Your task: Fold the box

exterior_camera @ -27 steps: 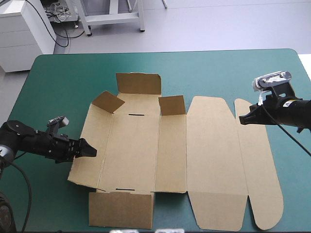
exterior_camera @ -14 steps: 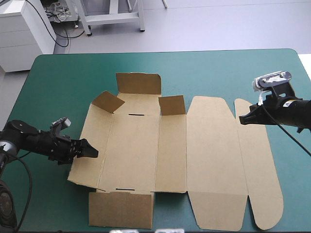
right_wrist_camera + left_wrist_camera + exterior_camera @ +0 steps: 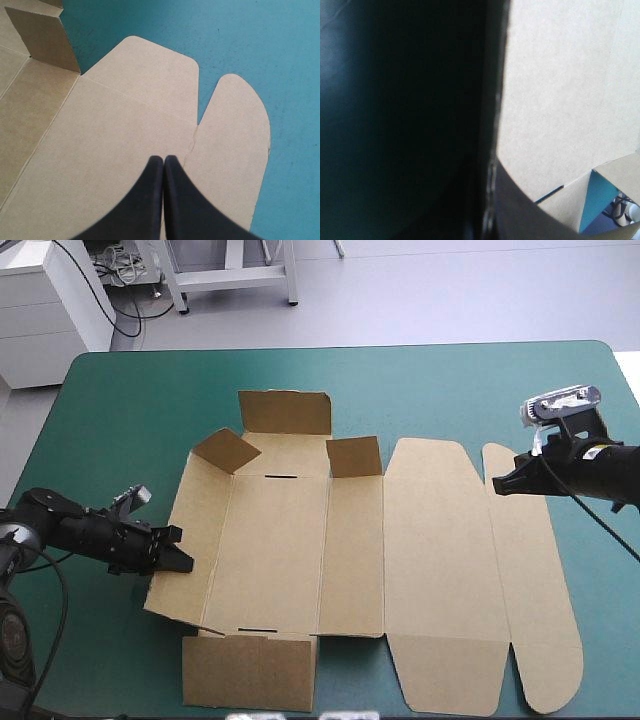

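High view of a table point(image 3: 450, 390) under a teal-green cover, with the brown box point(image 3: 280, 550) lying opened out across its middle, reaching from 9 o'clock to about 4 o'clock. Most of the sheet is flat. Small corner flaps point(image 3: 354, 456) stand up toward 12 o'clock, and the wall at 9 o'clock is tipped slightly off the cover. The left gripper point(image 3: 178, 550) meets that wall's outer edge at 9 o'clock. In the left wrist view its black fingers point(image 3: 520, 220) are pinched almost together with the board's edge running in between them, so it appears to be gripping the box. The right gripper point(image 3: 497, 485) hovers at 3 o'clock over the flat lid point(image 3: 440, 570), its fingers clenched into one point and holding nothing. By its look the board is light and stiff, should bend readily only along its scored creases, and may slide on the smooth cover. The free outer edge of a wall, near its middle, seems the best place to take hold. No brand, label or writing can be read anywhere on it.
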You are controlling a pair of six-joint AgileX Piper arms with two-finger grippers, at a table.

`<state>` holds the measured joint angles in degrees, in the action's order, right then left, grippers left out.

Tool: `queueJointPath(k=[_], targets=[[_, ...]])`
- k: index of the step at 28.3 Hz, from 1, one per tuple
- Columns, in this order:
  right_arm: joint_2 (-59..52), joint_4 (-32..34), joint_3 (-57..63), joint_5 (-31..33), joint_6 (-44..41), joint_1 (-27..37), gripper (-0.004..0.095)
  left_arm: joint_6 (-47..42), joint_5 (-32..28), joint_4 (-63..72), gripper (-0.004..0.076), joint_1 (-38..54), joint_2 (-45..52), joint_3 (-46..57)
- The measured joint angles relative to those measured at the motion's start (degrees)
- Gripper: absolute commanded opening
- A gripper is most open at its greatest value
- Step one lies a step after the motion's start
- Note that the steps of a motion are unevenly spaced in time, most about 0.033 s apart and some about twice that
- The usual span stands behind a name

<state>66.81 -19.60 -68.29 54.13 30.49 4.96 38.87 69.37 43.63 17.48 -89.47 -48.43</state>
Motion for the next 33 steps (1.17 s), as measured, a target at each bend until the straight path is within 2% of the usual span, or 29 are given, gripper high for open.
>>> queueJointPath(k=[8, 16, 22, 28, 33], targets=[[-0.1, 0.0, 0.0, -0.3, 0.0, 0.0, -0.0022, 2.5, -2.6, -1.9, -0.0008, -5.0, -0.2, -4.0], [-2.4, 0.0, 0.0, -1.0, 0.0, 0.0, -0.0022, -3.1, -2.8, -14.6, -0.0008, -12.6, -0.6, -17.6], [-4.2, 0.0, 0.0, -1.2, 0.0, 0.0, -0.0022, -3.1, -1.6, -23.6, -0.0008, -19.0, -0.8, -28.8], [-4.3, 0.0, 0.0, -0.6, 0.0, 0.0, -0.0022, -1.8, -5.0, -30.1, -0.0008, -25.5, -0.9, -37.5], [-4.3, 0.0, 0.0, -0.5, -0.1, 0.0, -0.0022, -0.9, -10.0, -37.9, -0.0008, -31.1, -0.9, -39.9]])
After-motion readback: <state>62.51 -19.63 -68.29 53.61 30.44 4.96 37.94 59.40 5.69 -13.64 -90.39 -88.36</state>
